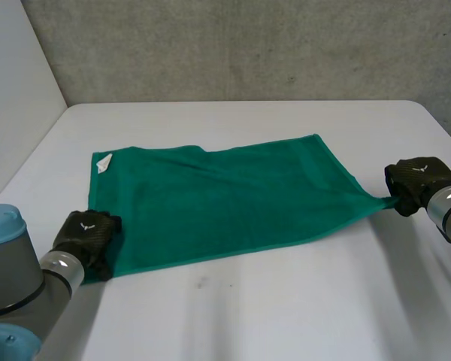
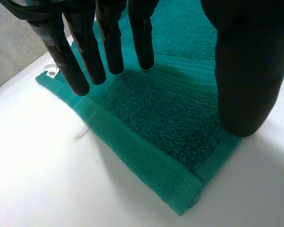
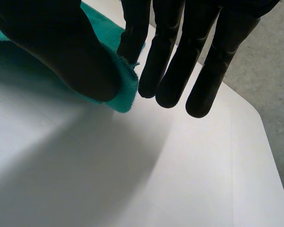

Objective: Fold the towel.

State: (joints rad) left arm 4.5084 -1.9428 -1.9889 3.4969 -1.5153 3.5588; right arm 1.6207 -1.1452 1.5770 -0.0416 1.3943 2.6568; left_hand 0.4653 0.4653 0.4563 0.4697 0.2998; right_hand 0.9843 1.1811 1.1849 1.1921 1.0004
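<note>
While the green towel (image 1: pixel 225 199) is lying spread across the middle of the white table (image 1: pixel 286 308), the right hand (image 1: pixel 417 180) is pinching its near right corner between thumb and a finger, that corner stretching to a point. The left hand (image 1: pixel 86 233) is resting on the near left corner, fingers straight, gripping nothing. Bare table is lying open along every towel edge, with a grey wall (image 1: pixel 248 45) behind.

You see a plain green terry towel (image 1: pixel 225 199), its small white label (image 1: pixel 103 162), your white worktop (image 1: pixel 286 301), black left hand (image 1: pixel 86 235), black right hand (image 1: pixel 417 180), mottled grey wall (image 1: pixel 248 45).
</note>
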